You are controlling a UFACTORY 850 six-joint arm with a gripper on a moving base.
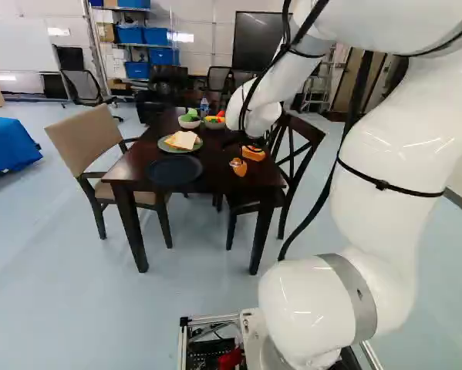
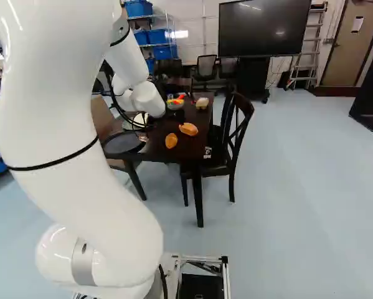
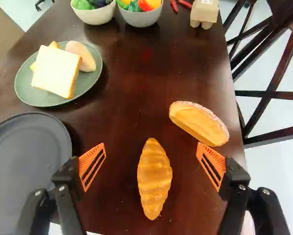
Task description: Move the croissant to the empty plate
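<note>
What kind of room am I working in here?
Probably a lab or workshop set up with a dining corner: blue bins on metal shelving, a ladder and a large wall screen stand beyond the dark table.

The croissant [image 3: 154, 177] lies on the dark wooden table [image 3: 129, 88], between the widely parted orange-padded fingers [image 3: 92, 165]. A bread roll [image 3: 197, 123] is near one finger, a gray plate [image 3: 26, 156] beside the other. Farther ahead, a green plate [image 3: 25, 88] holds sliced bread [image 3: 54, 70].

Bright, even light glints off the arm [image 1: 385, 146].
</note>
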